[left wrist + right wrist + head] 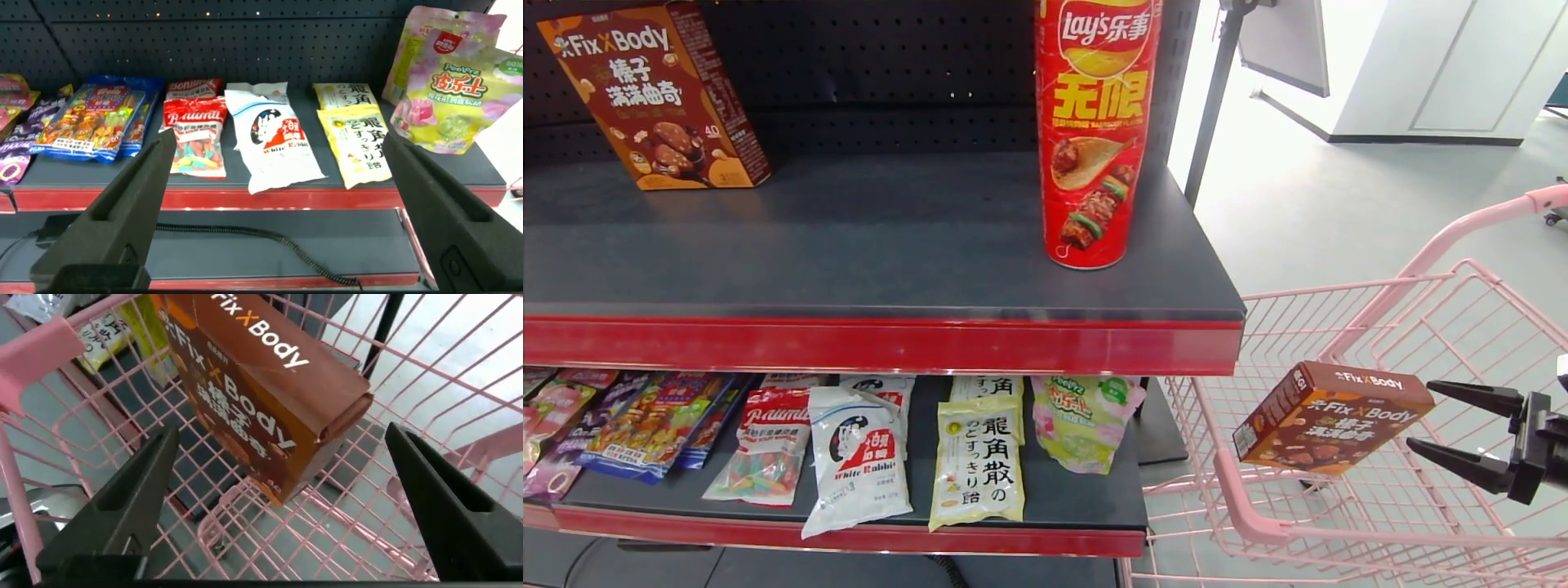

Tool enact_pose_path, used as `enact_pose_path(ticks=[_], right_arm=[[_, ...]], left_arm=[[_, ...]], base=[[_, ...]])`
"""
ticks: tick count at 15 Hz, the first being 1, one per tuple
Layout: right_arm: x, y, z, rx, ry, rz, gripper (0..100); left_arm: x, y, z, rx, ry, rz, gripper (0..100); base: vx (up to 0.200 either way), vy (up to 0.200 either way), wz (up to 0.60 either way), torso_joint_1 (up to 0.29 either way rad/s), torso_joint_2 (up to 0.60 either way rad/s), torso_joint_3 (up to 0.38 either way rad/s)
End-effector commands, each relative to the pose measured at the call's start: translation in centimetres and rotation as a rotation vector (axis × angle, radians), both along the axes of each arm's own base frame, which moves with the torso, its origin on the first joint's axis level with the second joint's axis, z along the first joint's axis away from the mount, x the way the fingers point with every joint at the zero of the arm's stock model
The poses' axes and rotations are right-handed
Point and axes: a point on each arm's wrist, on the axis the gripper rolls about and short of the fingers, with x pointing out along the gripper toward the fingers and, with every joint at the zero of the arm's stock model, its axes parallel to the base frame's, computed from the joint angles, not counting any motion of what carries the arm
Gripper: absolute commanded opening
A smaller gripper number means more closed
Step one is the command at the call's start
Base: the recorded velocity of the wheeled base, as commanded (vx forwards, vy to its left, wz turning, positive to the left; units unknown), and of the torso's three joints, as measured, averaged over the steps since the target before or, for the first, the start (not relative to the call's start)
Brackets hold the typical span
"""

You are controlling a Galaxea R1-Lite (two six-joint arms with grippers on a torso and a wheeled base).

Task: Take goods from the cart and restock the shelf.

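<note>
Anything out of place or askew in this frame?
Yes: the brown box in the pink cart is tilted, one corner low. It lies just ahead of the open right hand and is not gripped. Whether it rests on the wire is unclear.

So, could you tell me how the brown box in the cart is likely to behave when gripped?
The brown box looks like crisp-edged cardboard: probably stiff and light, yet crushable if squeezed hard. Its flat faces should suit the open right gripper. It lies tilted in the pink cart, so a nudge may slide or topple it, not roll it.
</note>
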Motion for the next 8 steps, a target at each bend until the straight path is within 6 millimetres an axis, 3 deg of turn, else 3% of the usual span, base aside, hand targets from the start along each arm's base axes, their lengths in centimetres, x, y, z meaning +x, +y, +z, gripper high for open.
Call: enact_pose_path(ticks=[1,8], right_arm=[[0.5,0.3,-0.8,0.018,0.025,0.021,100],[3.4,-0.5,-2.2,0.027,0.04,0.053,100]], left_arm=[[0.0,0.0,0.0,0.0,0.0,0.001,100],[0.0,0.0,0.0,0.0,0.0,0.001,100]], base=[[0.0,0.0,0.0,0.0,0.0,0.0],[0.0,0.0,0.0,0.0,0.0,0.0]])
